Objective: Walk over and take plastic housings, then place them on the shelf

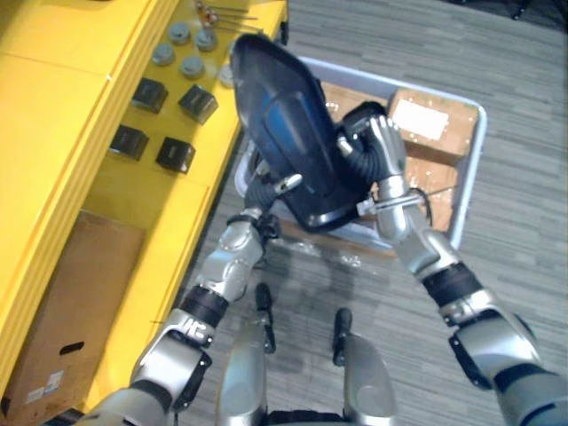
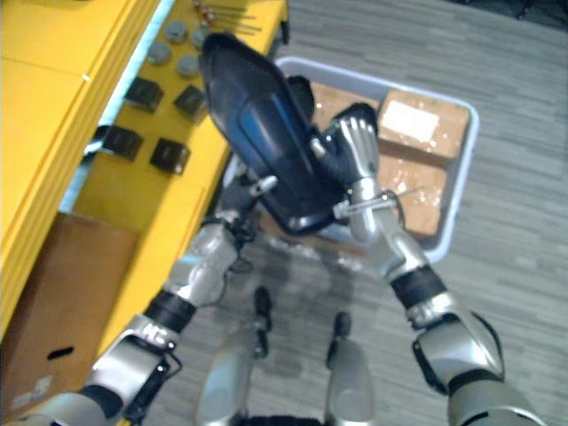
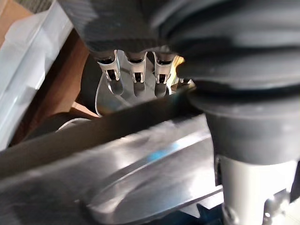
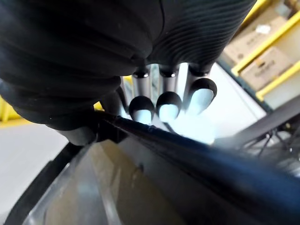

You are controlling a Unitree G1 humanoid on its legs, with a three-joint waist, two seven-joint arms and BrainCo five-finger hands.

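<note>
Aloft, plastic housing (image 1: 284, 133) gripped by right hand (image 1: 383, 146), grey bin (image 1: 473, 169) holding cardboard boxes (image 1: 430, 120)

We log: grey striped carpet floor (image 1: 515, 53), upper right & btm centre; yellow shelf (image 1: 44, 115), left side; brown cardboard box (image 1: 71, 302), lower left.

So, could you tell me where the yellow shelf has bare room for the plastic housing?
The near stretch of the yellow shelf is bare, from the four black blocks toward the robot, up to its front edge. The far end is crowded: grey round caps and the blocks sit close together. The grey bin alongside is full of brown boxes.
</note>
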